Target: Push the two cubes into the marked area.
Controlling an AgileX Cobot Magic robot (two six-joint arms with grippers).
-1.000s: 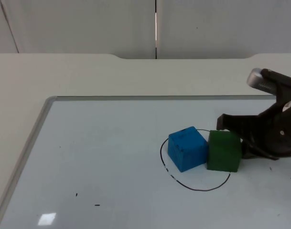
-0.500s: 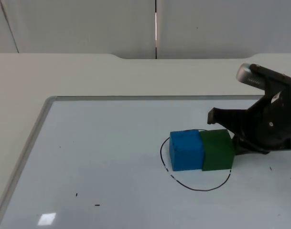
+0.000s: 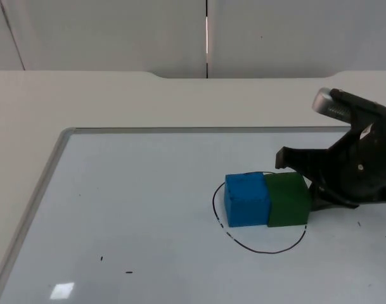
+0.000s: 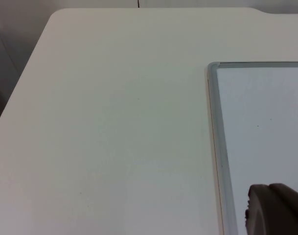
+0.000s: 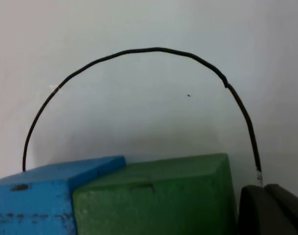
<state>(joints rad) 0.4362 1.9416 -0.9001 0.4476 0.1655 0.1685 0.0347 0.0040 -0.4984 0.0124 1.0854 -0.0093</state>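
Your R gripper (image 3: 305, 185) sits low on the whiteboard (image 3: 135, 209), fingers closed, up against the green cube's (image 3: 286, 200) right side; both fingers are together beside the cube. R wrist view: green cube (image 5: 153, 196) face-to-face w/ blue cube (image 5: 36, 200), finger (image 5: 271, 210) just beside the green one. Both cubes touching, side by side, blue cube (image 3: 246, 200) to the left, inside the drawn black circle (image 3: 269, 251); green cube's right edge abt at the line. L gripper (image 4: 273, 210): waiting over the board's corner by the table (image 4: 104, 137), fingers closed.
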